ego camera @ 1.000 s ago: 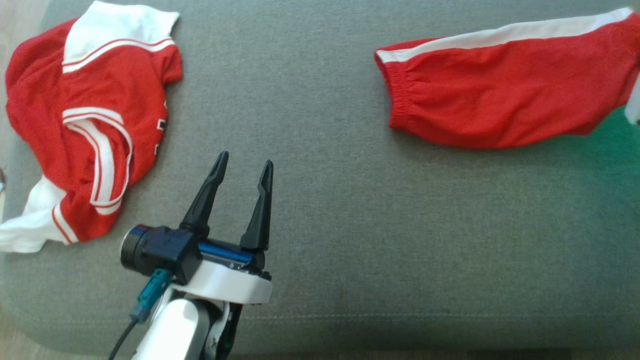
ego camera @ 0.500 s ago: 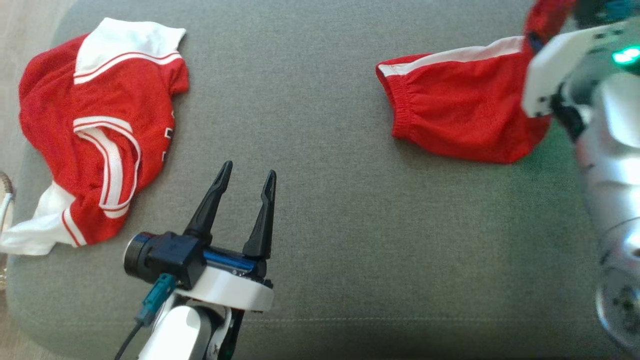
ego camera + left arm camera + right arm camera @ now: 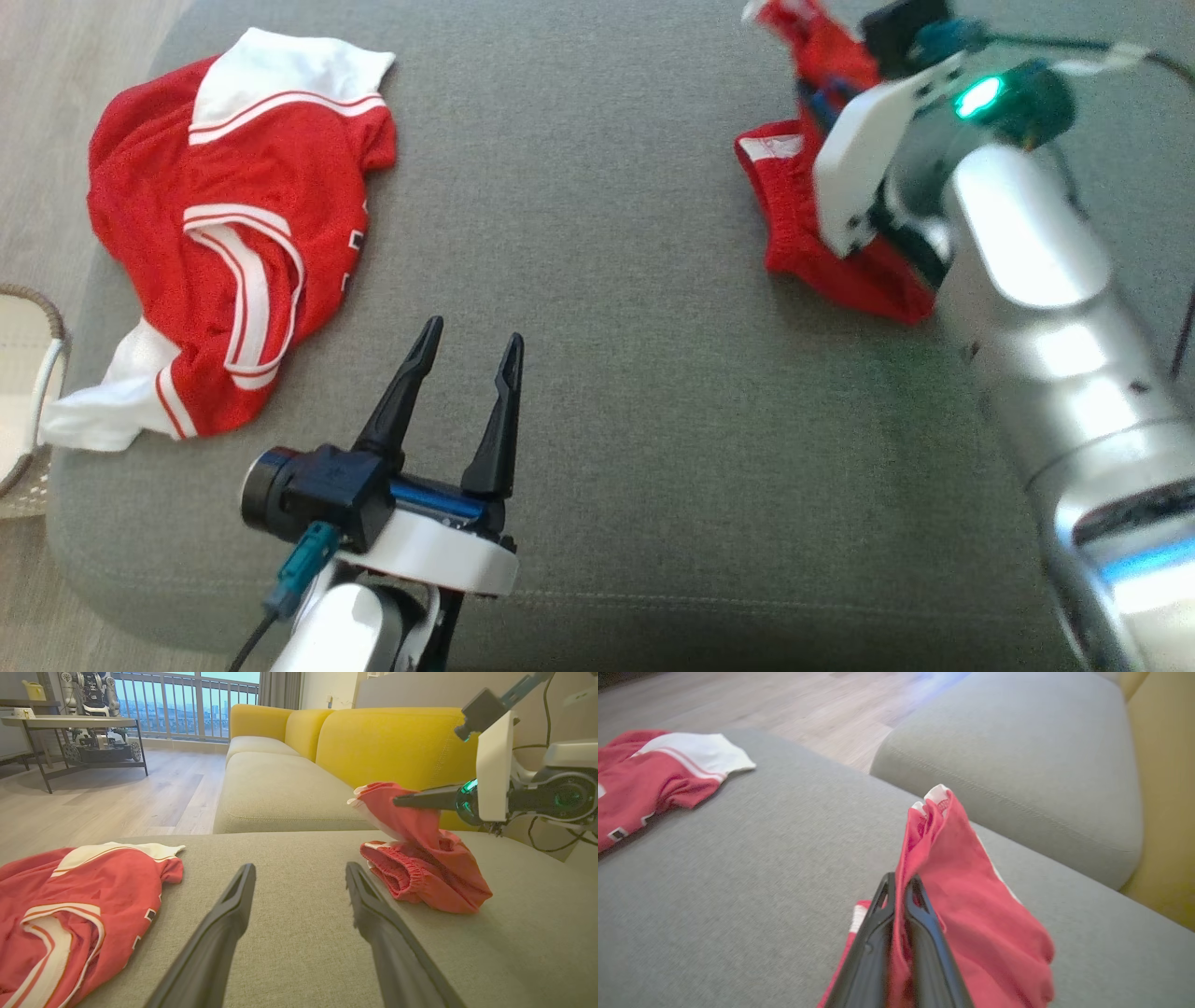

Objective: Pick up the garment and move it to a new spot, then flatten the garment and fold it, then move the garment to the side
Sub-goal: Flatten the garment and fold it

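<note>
Pinches a bunched edge of the red shorts (image 3: 423, 877) in the right end effector (image 3: 899, 882), with both dark fingers pressed shut on the cloth. Holds that edge raised above the grey cushion (image 3: 607, 392), with the rest of the garment sagging in a crumpled heap onto the upholstery at the robot's right, toward the far edge. Shows thin, matte sports fabric, a gathered elastic waistband and a white side stripe. Has the left end effector (image 3: 471, 331) low over the near-left part of the cushion, with its two tapered black fingers spread wide, nothing between them, well apart from the shorts. Counts two garments in all: the shorts and one red-and-white jersey (image 3: 233, 233), rumpled at the cushion's left end, with white sleeves and red-piped white bands. Leaves a wide stretch of bare, coarse-woven grey cloth between the two. Takes in, beyond, one yellow sofa (image 3: 397, 737) with a second grey seat cushion (image 3: 280, 788), pale wood-plank floor (image 3: 93, 802), one dark-framed side table (image 3: 70, 721) before a railed window, and a woven rim (image 3: 54, 317) at the left edge of the head view. Hides part of the shorts from the head camera behind the right arm's silver forearm (image 3: 1036, 308) and its white wrist plate.
</note>
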Robot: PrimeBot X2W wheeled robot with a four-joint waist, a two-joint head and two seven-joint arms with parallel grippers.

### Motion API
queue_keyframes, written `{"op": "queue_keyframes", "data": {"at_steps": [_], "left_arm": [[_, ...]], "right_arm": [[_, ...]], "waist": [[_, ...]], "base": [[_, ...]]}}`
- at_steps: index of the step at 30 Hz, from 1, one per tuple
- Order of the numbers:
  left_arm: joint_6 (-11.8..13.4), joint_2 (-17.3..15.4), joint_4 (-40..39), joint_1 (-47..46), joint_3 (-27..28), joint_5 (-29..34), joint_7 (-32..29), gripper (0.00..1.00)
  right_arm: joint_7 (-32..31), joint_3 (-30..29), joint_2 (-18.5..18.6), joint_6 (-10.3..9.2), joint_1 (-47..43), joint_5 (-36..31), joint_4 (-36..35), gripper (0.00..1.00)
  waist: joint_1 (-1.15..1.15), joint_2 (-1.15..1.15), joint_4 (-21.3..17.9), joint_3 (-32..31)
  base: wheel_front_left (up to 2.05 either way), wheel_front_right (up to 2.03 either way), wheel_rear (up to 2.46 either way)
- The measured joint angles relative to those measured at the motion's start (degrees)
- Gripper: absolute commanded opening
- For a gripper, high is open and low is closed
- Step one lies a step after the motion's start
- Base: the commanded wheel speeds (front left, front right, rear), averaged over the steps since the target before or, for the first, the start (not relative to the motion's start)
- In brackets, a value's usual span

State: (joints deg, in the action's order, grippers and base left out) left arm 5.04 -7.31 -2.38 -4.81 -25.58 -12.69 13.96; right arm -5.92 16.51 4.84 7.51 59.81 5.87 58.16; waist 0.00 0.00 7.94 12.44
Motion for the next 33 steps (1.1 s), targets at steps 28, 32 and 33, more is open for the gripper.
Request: {"op": "queue_keyframes", "data": {"at_steps": [28, 32, 33], "left_arm": [[5.1, -0.1, -1.3, 4.4, 4.2, -0.6, 0.3, 1.00], [6.4, -0.1, -2.2, 5.2, 5.2, -0.6, 0.3, 1.00], [6.6, -0.1, -2.4, 5.7, 5.5, -0.6, 0.3, 1.00]], "right_arm": [[4.3, -20.9, 1.3, 0.00, -35.5, 0.4, -42.2, 1.00], [6.9, -22.1, 0.4, 0.00, -40.2, -0.5, -44.4, 1.00], [7.6, -22.2, 0.0, 0.00, -41.8, -0.8, -44.8, 1.00]], "waist": [[0.00, 0.00, -2.4, -5.4], [0.00, 0.00, -3.4, -6.2], [0.00, 0.00, -3.7, -6.4]], "base": [[0.00, 0.00, 0.00], [0.00, 0.00, 0.00], [0.00, 0.00, 0.00]]}}
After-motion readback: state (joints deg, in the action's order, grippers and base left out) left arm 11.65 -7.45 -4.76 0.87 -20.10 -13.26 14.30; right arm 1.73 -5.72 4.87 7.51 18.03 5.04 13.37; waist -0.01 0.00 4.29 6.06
